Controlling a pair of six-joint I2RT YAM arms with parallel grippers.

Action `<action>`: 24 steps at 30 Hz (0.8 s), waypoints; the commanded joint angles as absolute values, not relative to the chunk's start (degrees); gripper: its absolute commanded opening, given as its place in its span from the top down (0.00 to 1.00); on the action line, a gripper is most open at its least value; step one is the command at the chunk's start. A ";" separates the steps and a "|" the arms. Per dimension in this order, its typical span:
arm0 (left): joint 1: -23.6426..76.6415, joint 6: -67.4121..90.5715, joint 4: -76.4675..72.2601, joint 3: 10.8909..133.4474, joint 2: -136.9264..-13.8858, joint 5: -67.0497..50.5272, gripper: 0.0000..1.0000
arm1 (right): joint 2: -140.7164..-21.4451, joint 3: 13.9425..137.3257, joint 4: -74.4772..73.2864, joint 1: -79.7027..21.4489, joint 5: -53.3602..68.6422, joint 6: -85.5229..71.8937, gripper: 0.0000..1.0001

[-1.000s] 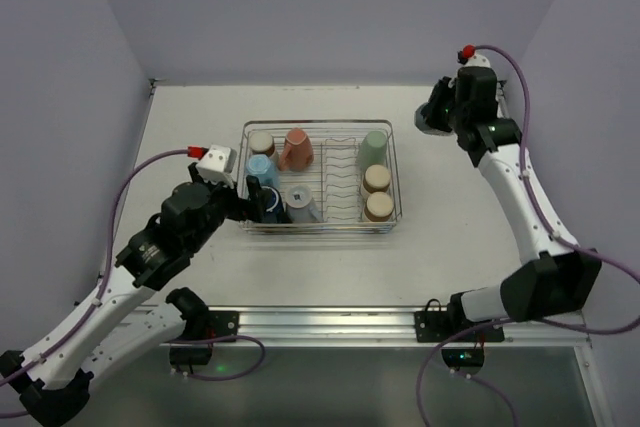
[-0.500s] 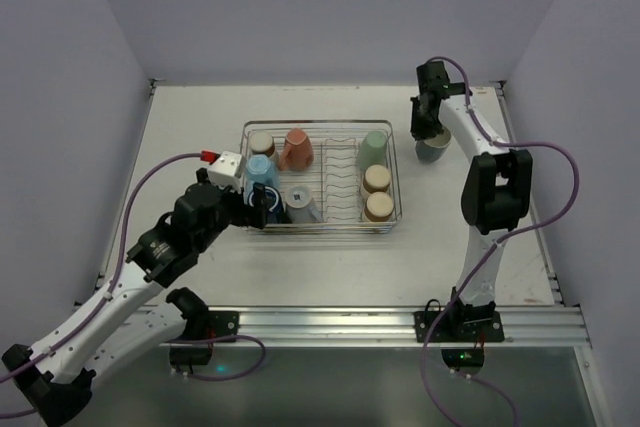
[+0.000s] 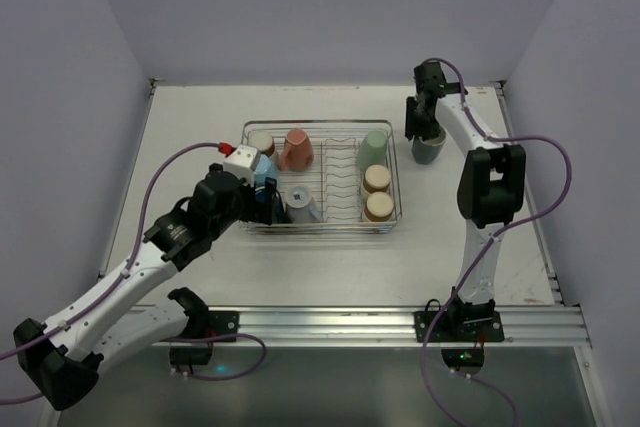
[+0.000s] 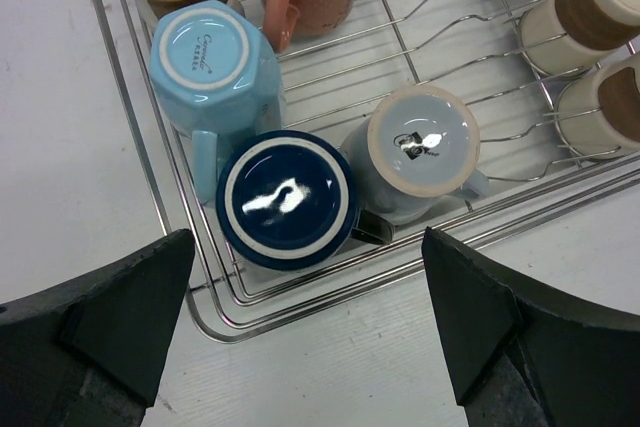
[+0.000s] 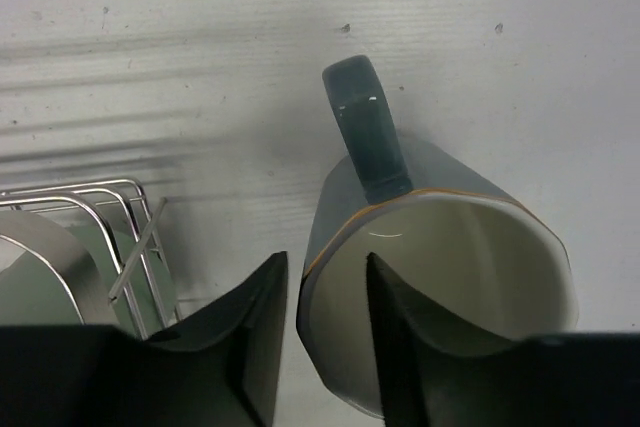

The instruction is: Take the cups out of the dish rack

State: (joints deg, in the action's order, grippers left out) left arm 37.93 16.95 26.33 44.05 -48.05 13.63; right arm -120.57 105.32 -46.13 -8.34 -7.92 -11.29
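**Left gripper open over the navy cup, right gripper at a mug outside the rack**

The dish rack [image 3: 321, 127] sits in the middle of the pale surface [image 3: 200, 112] and holds eight cups, all upside down. In its left half stand a brown-and-cream cup [image 3: 262, 141] at the far corner, a salmon pink cup [image 3: 297, 149] beside it, a light blue cup [image 3: 263, 168] nearer, and a grey-white cup [image 3: 303, 204] at the near rail. The navy cup [image 4: 288, 199] stands at the near left corner, touching the light blue and grey-white ones. In the right half, past the divider prongs [image 3: 342, 169], a mint green cup [image 3: 375, 142] stands at the far end, with two cream cups [image 3: 377, 179] in a row nearer.

The left gripper [image 4: 307, 247] hangs above the rack's near left corner. Its fingers [image 4: 130, 307] are spread wide, one on each side of the navy cup, and hold nothing.

A grey-green mug [image 3: 429, 148] stands upright on the surface, just beyond the rack's far right corner. The right gripper [image 5: 323, 277] points down at it. One finger is outside the mug's wall and the other inside its cream interior, with the handle [image 5: 366, 129] pointing away. I cannot tell whether the fingers press on the wall.
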 commanded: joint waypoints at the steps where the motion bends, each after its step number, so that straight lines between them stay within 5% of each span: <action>1: 37.71 18.19 28.04 47.72 -49.83 14.76 0.00 | -115.68 106.18 -45.01 -7.91 -8.53 -9.67 0.56; 4: 37.71 19.42 28.04 49.39 -53.25 15.99 0.00 | -110.67 102.41 -41.50 -7.91 -8.00 -10.46 0.43; 8: 37.71 20.65 27.86 52.98 -58.34 22.47 0.00 | -104.79 99.94 -39.73 -7.91 -6.77 -11.86 0.40; 14: 36.57 21.53 23.56 55.19 -65.46 26.72 0.00 | -93.89 89.41 -31.31 -8.26 -2.91 -16.07 0.22; 24: 29.36 20.40 15.83 58.70 -77.24 23.13 0.00 | -72.34 65.92 -12.57 -14.24 4.13 -22.06 0.21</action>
